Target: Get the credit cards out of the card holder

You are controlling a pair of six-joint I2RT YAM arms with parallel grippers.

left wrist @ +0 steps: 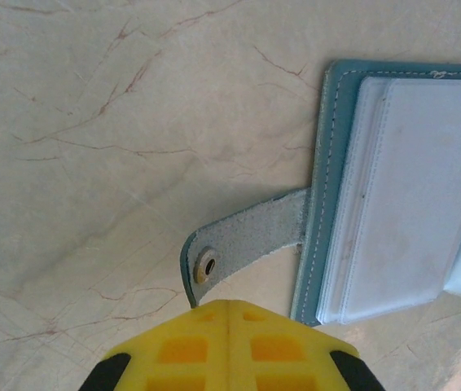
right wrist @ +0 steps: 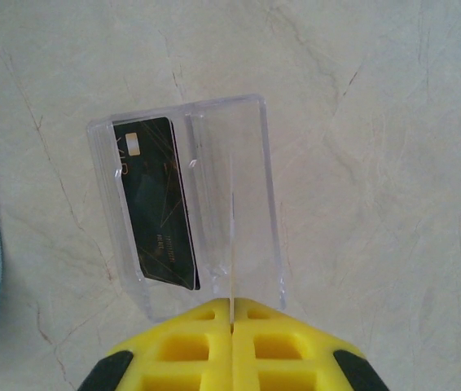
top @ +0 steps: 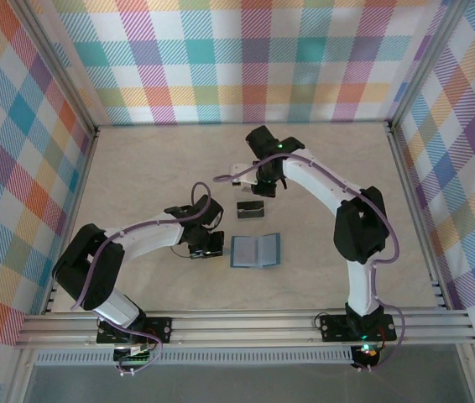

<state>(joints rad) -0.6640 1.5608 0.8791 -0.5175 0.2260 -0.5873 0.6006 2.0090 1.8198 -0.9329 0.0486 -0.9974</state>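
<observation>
Card holder [top: 255, 250] lies open; I've got left pincer [left wrist: 229, 305] shut beside its tab [left wrist: 247, 240], right pincer [right wrist: 232, 303] shut above a credit card [right wrist: 155, 202].

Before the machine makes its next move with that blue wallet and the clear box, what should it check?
1. Card holder lies open and flat: ok.
2. Cards inside its plastic sleeves: cannot tell; the visible ones look pale.
3. Left end effector clear of the snap tab: cannot tell; its shut tips sit right beside it.
4. Credit card resting inside the clear tray: ok.
5. Right end effector free of the tray: ok; it is shut on a thin card above it.
</observation>
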